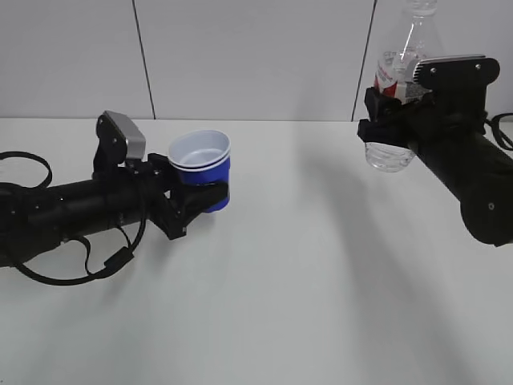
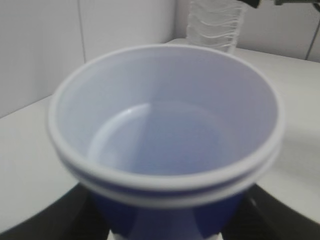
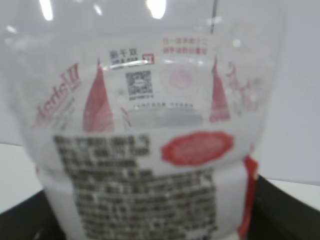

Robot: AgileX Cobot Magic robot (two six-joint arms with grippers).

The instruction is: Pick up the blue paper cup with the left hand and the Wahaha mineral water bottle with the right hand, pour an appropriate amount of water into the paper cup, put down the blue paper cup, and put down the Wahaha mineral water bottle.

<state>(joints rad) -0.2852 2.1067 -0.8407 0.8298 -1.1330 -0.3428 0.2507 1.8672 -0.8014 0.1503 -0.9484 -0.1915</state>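
Observation:
My left gripper [image 1: 207,192] is shut on the blue paper cup [image 1: 202,168] and holds it upright just above the white table, left of centre. The left wrist view looks down into the cup [image 2: 167,135]; its white inside looks empty. My right gripper [image 1: 393,108] is shut on the Wahaha mineral water bottle [image 1: 398,96] at its red-and-white label and holds it upright, well above the table at the upper right. The bottle's neck runs out of the top of the exterior view. The label [image 3: 145,165] fills the right wrist view. The bottle's ribbed base [image 2: 215,25] shows beyond the cup.
The white table [image 1: 304,297] spreads between the two arms. A grey panelled wall [image 1: 240,56] stands behind it. Black cables [image 1: 72,265] loop under the left arm near the table's left edge.

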